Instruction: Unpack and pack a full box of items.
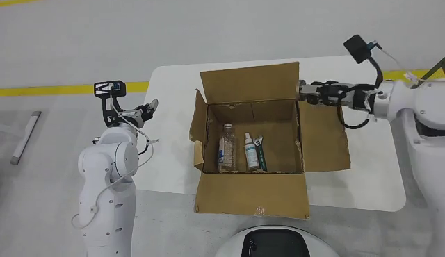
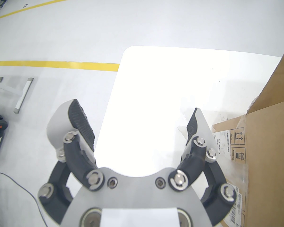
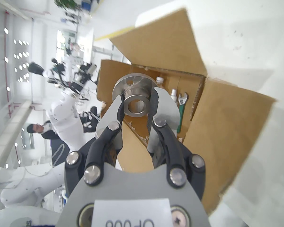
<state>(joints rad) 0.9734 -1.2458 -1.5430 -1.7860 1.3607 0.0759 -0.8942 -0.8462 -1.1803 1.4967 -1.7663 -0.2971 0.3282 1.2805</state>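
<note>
White table bearing open cardboard box, flaps spread. Reads as one item mid-transfer over the box's right wall, in or out unclear; calls next for a level carry clear of the flap. Left gripper spread wide, well left of the box; right gripper clamped around metal flanged hub at that wall's rim.

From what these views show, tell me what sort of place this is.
Probably an industrial hall or robotics lab: a wide pale floor marked with yellow lines, and a white work table holding an open cardboard box.
</note>
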